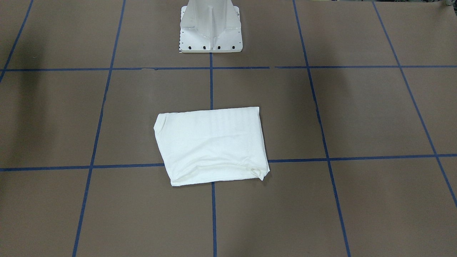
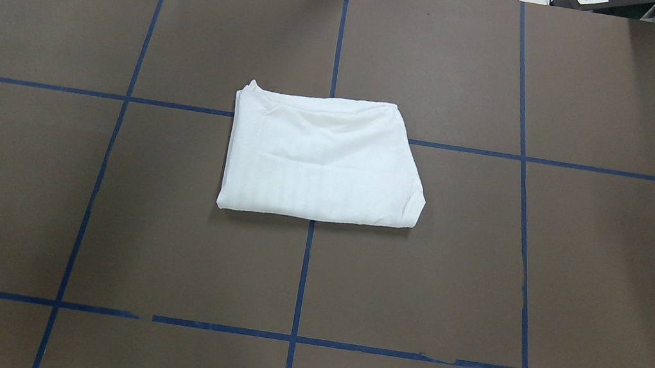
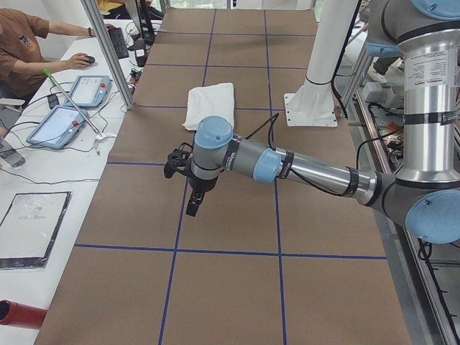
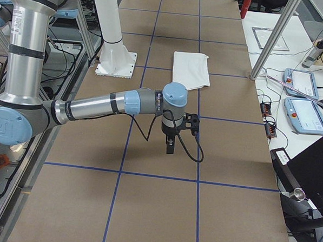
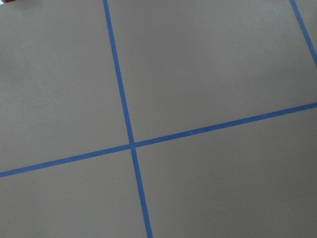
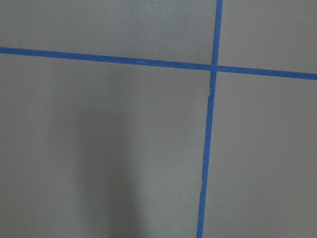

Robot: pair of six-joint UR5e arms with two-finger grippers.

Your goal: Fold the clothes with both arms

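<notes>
Shirt [image 2: 322, 157] lies folded at the middle of the desk [image 2: 103, 209]: soft, light, limp, so I'd pinch its corners. Left gripper [image 3: 194, 203] and right gripper [image 4: 170, 147] hang well apart from it; I cannot tell whether they're released or clenched.

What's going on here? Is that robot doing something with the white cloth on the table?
Nothing is being handled right now. The white shirt lies folded into a rectangle mid-table, untouched. The left gripper and the right gripper hang over bare parts of the brown table toward opposite ends, away from it. The folding looks finished.
</notes>
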